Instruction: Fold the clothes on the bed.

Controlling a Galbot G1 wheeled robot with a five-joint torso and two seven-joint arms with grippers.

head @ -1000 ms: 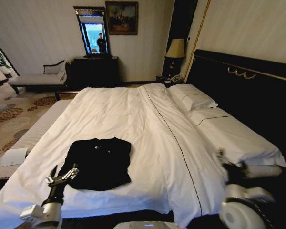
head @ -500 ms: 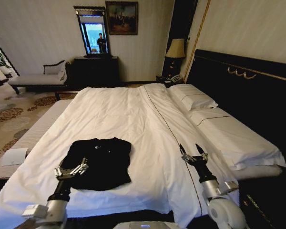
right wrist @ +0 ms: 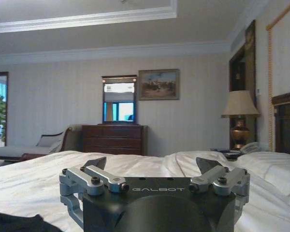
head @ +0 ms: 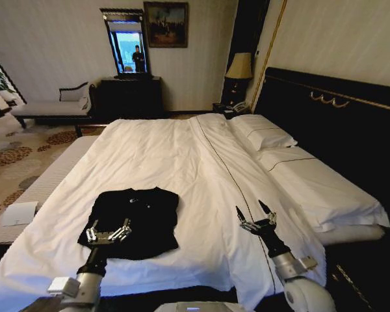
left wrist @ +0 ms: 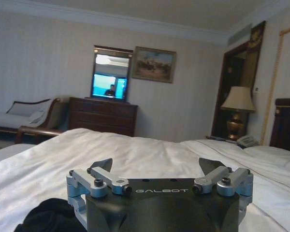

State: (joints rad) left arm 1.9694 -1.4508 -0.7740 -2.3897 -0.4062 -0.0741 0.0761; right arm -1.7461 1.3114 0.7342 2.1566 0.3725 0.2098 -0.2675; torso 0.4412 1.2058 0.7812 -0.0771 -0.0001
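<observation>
The black T-shirt (head: 135, 221) lies beneath the released left claw (head: 108, 231), well apart from the released right claw (head: 257, 217).

Left arm: rises from the lower left of the head view, forearm angled forward and slightly right.
Left gripper (head: 108, 231): fingers spread apart (tips pointing forward), level and palm-down.
Right arm: rises from the lower right, forearm leaning forward and left.
Right gripper (head: 256, 214): fingers splayed in a V, tips raised.
Wrist views: each gripper's two dark fingertips stand well apart, left (left wrist: 156, 166) and right (right wrist: 151, 165).
</observation>
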